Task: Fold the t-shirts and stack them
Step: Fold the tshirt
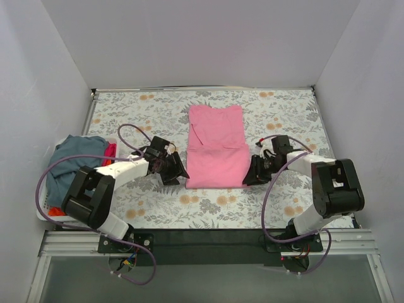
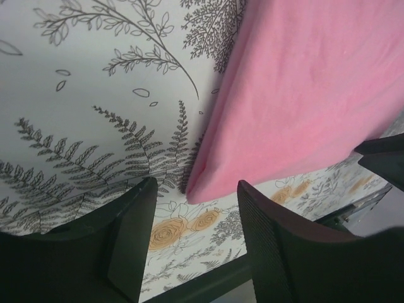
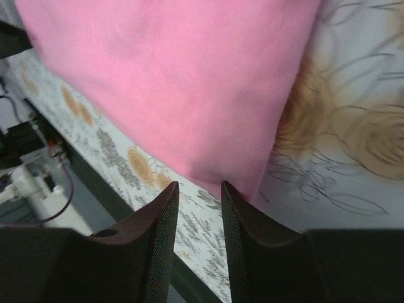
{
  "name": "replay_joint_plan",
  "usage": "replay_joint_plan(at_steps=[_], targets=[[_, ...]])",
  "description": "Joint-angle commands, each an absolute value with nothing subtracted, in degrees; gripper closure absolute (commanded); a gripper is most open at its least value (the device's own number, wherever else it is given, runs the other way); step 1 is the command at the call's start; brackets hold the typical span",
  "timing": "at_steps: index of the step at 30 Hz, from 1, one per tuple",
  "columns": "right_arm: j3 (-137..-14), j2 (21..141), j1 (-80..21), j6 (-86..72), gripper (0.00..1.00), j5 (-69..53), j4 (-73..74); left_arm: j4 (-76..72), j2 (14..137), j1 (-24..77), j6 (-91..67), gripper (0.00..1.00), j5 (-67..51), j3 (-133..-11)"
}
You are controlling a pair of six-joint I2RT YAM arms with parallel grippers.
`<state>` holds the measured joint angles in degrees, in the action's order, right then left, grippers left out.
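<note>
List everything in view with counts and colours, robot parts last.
pink t-shirt: 1, bright pink, partly folded, centre of table
blue-grey shirt: 1, slate blue-grey, heaped in the basket
red cloth: red, in the basket beside the blue-grey shirt; count unclear
laundry basket: 1, white, left edge of table
table cover: 1, white with grey leaves and orange flowers, over the whole table
walls: 3, white, left, back and right of the table
left arm: 1, white and black, jaws apart and empty at the pink t-shirt's near left corner
right arm: 1, white and black, jaws apart and empty at its near right corner
</note>
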<state>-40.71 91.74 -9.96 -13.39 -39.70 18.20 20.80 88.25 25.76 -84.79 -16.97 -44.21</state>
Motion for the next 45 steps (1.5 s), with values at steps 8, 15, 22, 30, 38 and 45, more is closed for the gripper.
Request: replay_joint_plan(at_steps=[8, 15, 22, 30, 38, 45], targets=[[-41.75, 73.41, -9.58, -13.53, 0.53, -17.59, 24.34, 26.45, 79.89, 27.59, -85.69, 0.28, -11.6, -42.45], [-43.15, 72.34, -11.24, -12.57, 0.38, -12.31, 29.79, 29.88, 87.88, 33.04, -85.61, 0.23, -7.49, -49.3], [-44.38, 72.24, -17.04, -14.5, 0.36, -6.34, 30.94, 33.04, 93.6, 36.03, -85.61, 0.37, -3.35, -54.84], [-45.44, 74.18, -24.25, -18.63, 0.4, -0.36, 31.29, 37.0, 97.56, 39.02, -86.05, 0.56, -0.7, -57.04], [-46.49, 78.39, -26.45, -20.92, 0.47, 1.93, 31.03, 39.29, 100.46, 40.61, -85.34, 0.59, 1.76, -58.54], [-46.06, 79.19, -26.72, -21.18, 0.51, 2.46, 30.76, 39.9, 100.81, 40.61, -85.25, 0.68, 2.81, -57.75]])
